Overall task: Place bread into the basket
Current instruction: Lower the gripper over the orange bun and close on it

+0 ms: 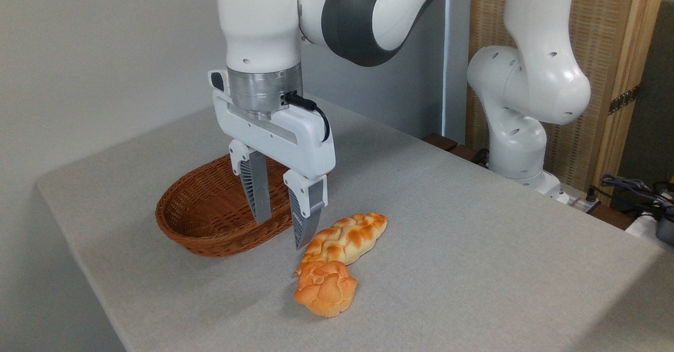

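The bread (326,288), a small knotted orange-golden bun, lies on the grey table. Touching it from behind is a longer braided loaf (347,237). The reddish-brown wicker basket (181,220) sits to the left with nothing visible inside. My gripper (280,233) hangs open and holds nothing, fingers pointing down over the basket's right rim. One fingertip (300,242) is just left of the braided loaf, and above and left of the bun.
The table's left edge runs well clear of the basket and the bread. The arm's white base (518,152) stands at the table's far right edge, with cables (632,188) and a wooden screen behind it.
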`<state>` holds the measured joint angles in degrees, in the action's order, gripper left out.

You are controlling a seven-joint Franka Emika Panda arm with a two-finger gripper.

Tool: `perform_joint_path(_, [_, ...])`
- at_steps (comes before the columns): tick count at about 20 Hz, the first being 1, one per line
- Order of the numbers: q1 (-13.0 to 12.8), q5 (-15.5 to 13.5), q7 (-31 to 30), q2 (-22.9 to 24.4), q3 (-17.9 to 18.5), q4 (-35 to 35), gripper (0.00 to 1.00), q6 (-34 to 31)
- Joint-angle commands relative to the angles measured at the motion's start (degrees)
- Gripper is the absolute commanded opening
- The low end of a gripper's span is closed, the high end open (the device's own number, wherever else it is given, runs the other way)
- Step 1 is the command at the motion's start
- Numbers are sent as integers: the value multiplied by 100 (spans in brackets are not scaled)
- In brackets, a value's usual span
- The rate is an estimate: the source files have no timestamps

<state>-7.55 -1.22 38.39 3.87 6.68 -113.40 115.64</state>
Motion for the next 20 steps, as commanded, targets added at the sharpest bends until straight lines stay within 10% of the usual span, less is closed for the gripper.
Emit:
perform_joint_path(1, [-9,78,703,96,403,-155,100,-200])
perform_joint_path(20, [-80,69,1232,-448,641,-551,100,424])
